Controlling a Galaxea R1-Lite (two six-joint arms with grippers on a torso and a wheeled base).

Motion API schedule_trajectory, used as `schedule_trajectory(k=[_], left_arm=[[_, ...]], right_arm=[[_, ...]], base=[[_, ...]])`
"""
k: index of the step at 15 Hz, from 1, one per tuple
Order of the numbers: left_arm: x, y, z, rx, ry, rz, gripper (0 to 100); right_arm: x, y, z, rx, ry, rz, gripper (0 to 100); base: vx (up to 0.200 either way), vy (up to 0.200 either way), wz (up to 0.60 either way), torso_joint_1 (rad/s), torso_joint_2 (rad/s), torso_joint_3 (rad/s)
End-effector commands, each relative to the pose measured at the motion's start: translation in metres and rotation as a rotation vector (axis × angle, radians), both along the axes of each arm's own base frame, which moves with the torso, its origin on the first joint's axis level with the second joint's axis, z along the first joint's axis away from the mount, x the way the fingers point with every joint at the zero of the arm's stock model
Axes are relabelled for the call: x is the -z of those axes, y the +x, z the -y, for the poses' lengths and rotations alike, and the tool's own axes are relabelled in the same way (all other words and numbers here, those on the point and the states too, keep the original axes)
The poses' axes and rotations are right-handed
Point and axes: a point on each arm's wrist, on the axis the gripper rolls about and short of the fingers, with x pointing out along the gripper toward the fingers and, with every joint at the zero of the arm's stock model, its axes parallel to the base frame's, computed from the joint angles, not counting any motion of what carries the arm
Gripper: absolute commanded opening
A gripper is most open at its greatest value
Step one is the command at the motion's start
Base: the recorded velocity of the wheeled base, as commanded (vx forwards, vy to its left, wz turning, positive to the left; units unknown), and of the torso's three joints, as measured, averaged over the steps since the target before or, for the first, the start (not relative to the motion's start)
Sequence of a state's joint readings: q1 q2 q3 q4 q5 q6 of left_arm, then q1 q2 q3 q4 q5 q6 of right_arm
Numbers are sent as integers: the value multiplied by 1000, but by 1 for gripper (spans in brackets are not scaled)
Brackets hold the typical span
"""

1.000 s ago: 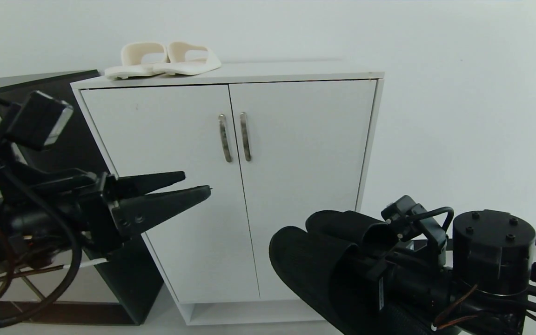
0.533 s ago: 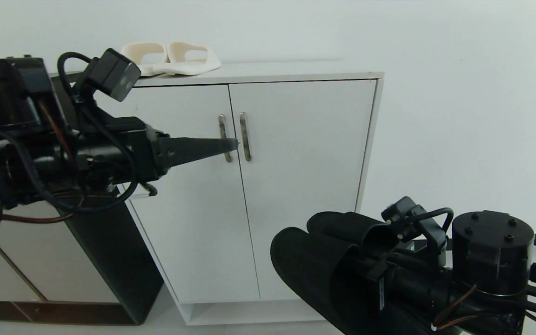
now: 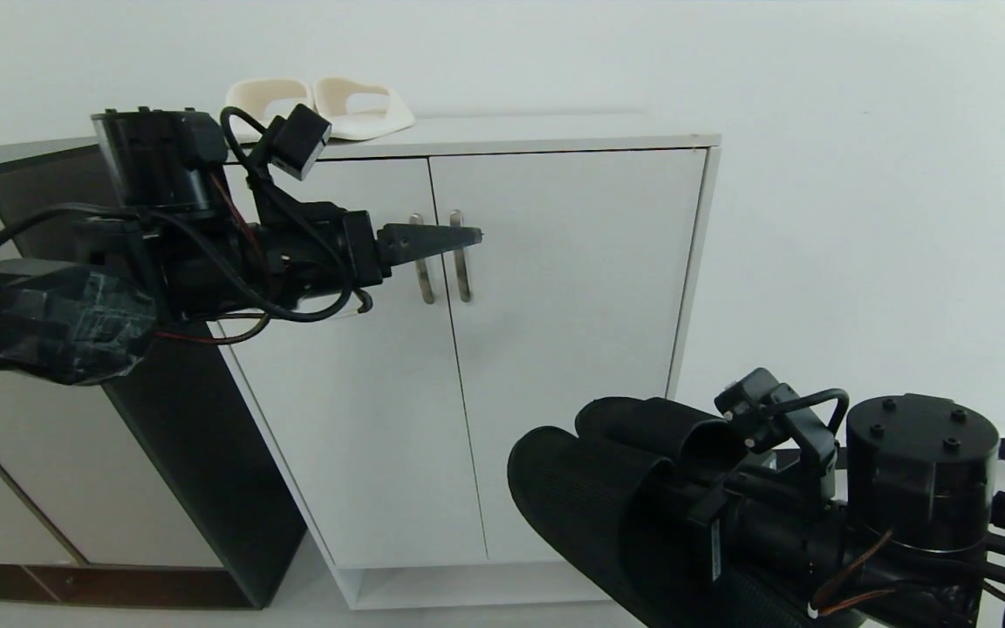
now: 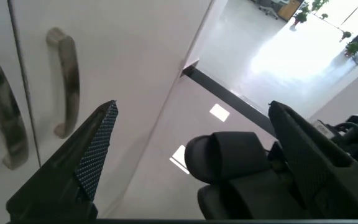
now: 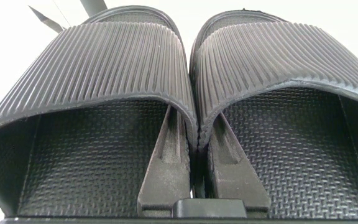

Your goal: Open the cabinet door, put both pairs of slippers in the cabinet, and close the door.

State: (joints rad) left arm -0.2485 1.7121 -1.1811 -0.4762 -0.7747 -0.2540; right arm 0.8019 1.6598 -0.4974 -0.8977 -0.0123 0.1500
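The left gripper (image 3: 470,235), wide open and empty, is hovering at the door handles (image 3: 461,277); one handle needs centring between its fingers before closing. The right gripper (image 5: 194,146) is clamping the black slippers (image 3: 598,488).

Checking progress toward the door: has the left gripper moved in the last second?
Yes. The left gripper has risen and gone forward: from low on the left door, it is now level with the tops of the handles, fingers open.

A pair of cream slippers (image 3: 354,122) lies atop the white cabinet (image 3: 555,131)
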Motion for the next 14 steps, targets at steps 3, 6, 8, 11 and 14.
schedule_trajectory(k=[3, 6, 8, 11, 14], left_arm=[[13, 31, 4, -37, 8, -19, 100], [14, 38, -8, -73, 8, -20, 100], [15, 41, -9, -78, 9, -23, 100], [22, 55, 1, -96, 14, -28, 100], [25, 59, 11, -76, 14, -28, 100]], right_arm=[[0, 0, 0, -2, 0, -1, 0], [1, 0, 0, -2, -2, -3, 0], [2, 0, -1, -5, -3, -5, 0], [3, 1, -1, -3, -6, -8, 0], [3, 1, -1, -3, -6, -8, 0]], base=[[0, 0, 0, 0, 0, 0], [0, 0, 0, 0, 0, 0], [0, 0, 0, 0, 0, 0], [0, 0, 0, 0, 0, 0], [0, 0, 0, 0, 0, 0]])
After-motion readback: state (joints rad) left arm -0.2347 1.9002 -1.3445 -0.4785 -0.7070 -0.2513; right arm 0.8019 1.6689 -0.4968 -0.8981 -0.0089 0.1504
